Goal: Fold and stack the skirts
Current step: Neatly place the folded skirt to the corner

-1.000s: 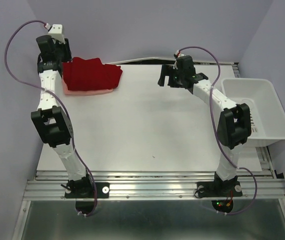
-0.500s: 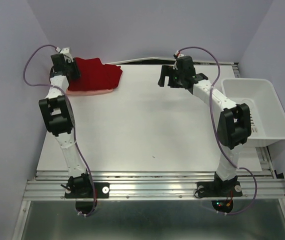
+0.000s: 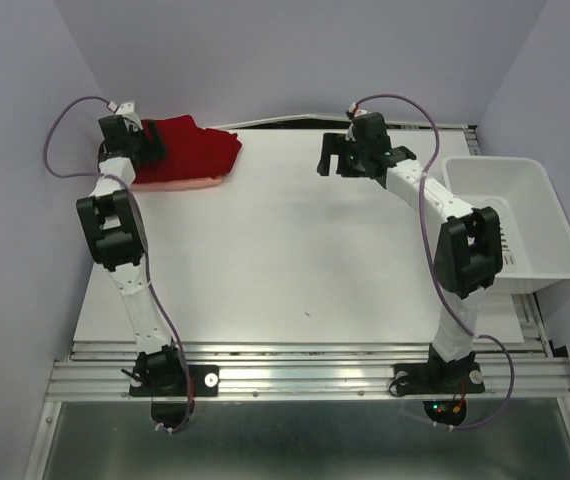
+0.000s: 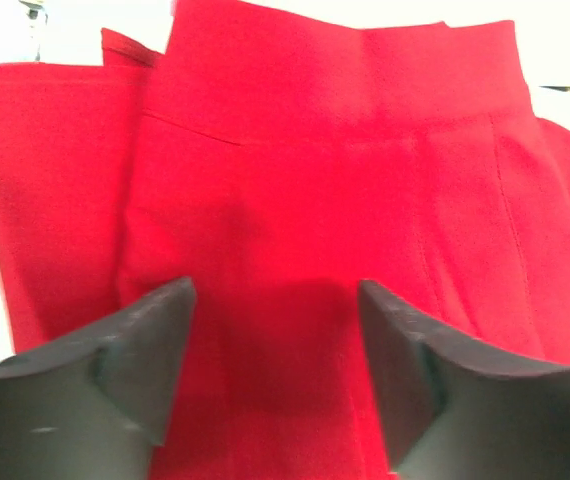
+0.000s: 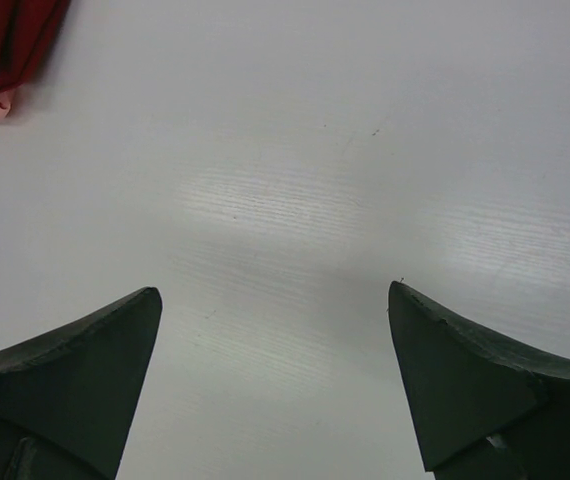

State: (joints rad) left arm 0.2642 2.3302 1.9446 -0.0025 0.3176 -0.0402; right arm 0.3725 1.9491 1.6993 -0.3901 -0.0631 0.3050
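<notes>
Red skirt [image 3: 190,150]: lies folded on the pink skirt [image 3: 180,185], across the worktop [image 3: 285,250] from the bin [image 3: 495,162].
Step in hand: we judge the stack made; we should lift the left arm straight up so no pleat drags.
Left jaws: spread apart over the red cloth, clamping nothing; tip contact we cannot tell.
Right jaws: wide apart, empty, over worktop between skirts and bin.

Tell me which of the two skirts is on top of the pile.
The deep red skirt is on top. The salmon-pink skirt lies under it, showing only as a thin strip along its near edge.
</notes>
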